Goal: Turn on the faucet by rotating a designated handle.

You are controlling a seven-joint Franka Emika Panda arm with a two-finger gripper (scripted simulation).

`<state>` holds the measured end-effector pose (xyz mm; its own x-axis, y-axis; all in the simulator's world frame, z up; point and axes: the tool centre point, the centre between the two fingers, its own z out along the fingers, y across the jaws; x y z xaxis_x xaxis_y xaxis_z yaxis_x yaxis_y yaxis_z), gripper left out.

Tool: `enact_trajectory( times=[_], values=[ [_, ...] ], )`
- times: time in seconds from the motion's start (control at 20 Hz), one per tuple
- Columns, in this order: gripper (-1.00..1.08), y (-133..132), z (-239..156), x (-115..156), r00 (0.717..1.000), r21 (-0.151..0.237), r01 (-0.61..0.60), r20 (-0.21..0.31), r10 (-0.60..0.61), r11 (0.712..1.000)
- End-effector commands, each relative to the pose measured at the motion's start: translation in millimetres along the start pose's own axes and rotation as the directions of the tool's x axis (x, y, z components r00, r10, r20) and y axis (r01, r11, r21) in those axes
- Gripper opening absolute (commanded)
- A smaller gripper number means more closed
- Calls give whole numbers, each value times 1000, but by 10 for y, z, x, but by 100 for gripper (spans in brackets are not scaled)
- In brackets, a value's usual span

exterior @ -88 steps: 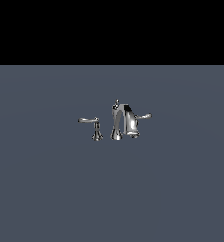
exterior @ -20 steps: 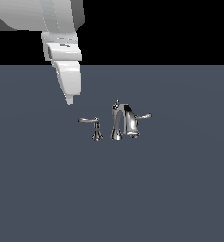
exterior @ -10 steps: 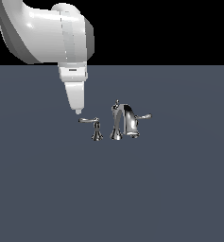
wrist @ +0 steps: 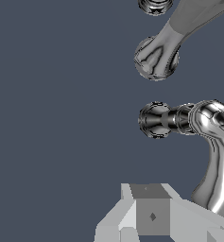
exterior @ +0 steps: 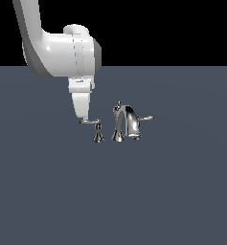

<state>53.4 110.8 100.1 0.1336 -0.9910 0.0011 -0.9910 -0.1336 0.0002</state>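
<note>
Fingers of the white gripper [exterior: 84, 117], gap hidden (cannot tell how far apart, nothing evidently gripped), hang at the free tip of the thin curved chrome lever handle [exterior: 91, 122]. Just beyond stands the arched chrome faucet [exterior: 127, 120]. The handle is probably rigid, slick and pivoted; push sideways near the tip.

The exterior view looks somewhat downward from well back at the faucet [exterior: 126, 123] (small, mid-picture), while the wrist view looks straight down from close above, sharing the handle [exterior: 92, 122].
</note>
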Motion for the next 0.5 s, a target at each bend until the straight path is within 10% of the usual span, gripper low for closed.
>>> enact_trajectory(
  times=[0.0, 0.45],
  values=[
    [-100, -39, 36, 23, 1000, 0, -16, 0, 16, 1000],
    [-100, 9, 51, 5, 1000, 0, -22, 0, 22, 1000]
  ],
)
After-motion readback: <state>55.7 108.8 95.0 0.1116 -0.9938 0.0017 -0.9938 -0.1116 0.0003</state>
